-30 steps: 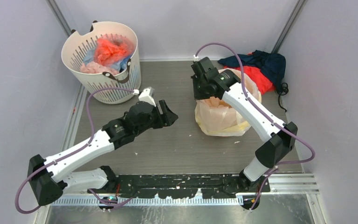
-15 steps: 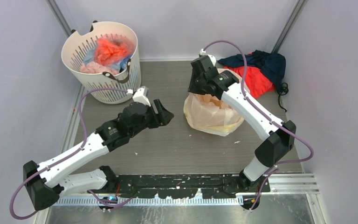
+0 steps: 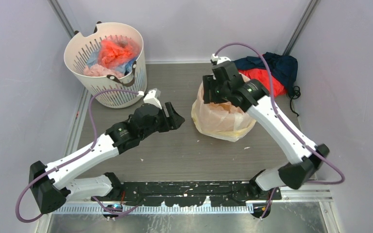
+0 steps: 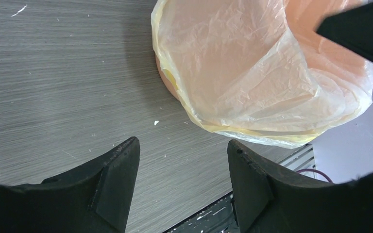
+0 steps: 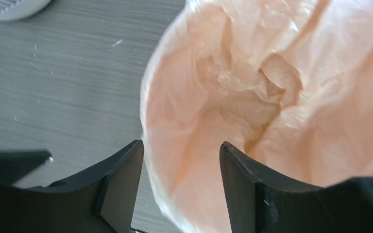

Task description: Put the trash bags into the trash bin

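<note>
Right tool (image 5: 179, 145), jaws wide, above trash bag (image 5: 281, 92) rim; left tool (image 4: 182, 143) apart.

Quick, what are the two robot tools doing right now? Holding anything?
Left tool: open, holding nothing.
Right tool: open over the trash bag, holding nothing.

Top view looks down from high behind; both wrist views sit close, sharing the trash bag (image 4: 243, 73)

Trash bag (image 3: 213, 116): translucent pale yellow, wrinkled.
Trash bin (image 4: 164, 81): orange beneath film.
Basket (image 3: 108, 92): white, slotted.
Cloth heap (image 3: 274, 73): red, navy.
Table (image 3: 184, 153): grey wood-grain.
Arms (image 3: 274, 124): white, black.
</note>
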`<state>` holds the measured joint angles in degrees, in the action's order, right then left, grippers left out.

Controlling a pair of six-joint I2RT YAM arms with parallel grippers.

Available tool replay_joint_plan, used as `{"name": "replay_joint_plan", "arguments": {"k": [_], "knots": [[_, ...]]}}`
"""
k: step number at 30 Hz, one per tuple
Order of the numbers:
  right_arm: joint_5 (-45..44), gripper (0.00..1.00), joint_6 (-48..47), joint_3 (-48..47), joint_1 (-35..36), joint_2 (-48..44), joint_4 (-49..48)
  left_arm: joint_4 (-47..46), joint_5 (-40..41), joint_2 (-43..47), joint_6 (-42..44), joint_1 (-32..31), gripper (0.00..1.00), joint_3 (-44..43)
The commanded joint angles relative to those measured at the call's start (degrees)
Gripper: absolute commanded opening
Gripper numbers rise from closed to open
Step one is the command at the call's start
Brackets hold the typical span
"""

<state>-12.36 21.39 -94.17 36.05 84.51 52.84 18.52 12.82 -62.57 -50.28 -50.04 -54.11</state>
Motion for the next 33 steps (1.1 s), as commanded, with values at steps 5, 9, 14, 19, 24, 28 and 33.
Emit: {"name": "replay_joint_plan", "arguments": {"k": [5, 9, 14, 19, 24, 28, 33], "knots": [[2.9, 0.63, -7.5, 5.9, 0.4, -11.6, 6.4, -2.8, -0.8, -0.8, 0.9, 0.4, 0.67, -3.4], [3.8, 0.63, -9.0, 7.3, 0.5, -12.3, 8.7, -2.2, -0.7, -0.7, 1.4, 0.4, 0.67, -4.0], [5.1, 0.62, -9.9, 8.7, 1.9, -12.4, 9.8, -2.2, -0.5, -0.8, 1.6, 0.4, 0.66, -4.1], [3.5, 0.58, -11.1, 10.1, 2.6, -10.4, 10.8, -2.1, -0.7, -1.1, 1.7, 0.4, 0.66, -4.5], [4.7, 0.17, -10.2, 9.0, 2.6, -7.8, 9.6, -1.9, -0.7, -0.7, 1.7, 0.4, 0.66, -4.5], [4.1, 0.01, -6.2, 5.1, 2.6, -4.2, 8.1, -1.7, -1.0, 0.1, 1.3, 0.4, 0.66, -4.5], [3.6, 0.01, 3.2, 1.1, 2.7, -0.7, 4.1, -1.2, -2.1, 1.0, 0.6, 0.4, 0.65, -5.6]]}}
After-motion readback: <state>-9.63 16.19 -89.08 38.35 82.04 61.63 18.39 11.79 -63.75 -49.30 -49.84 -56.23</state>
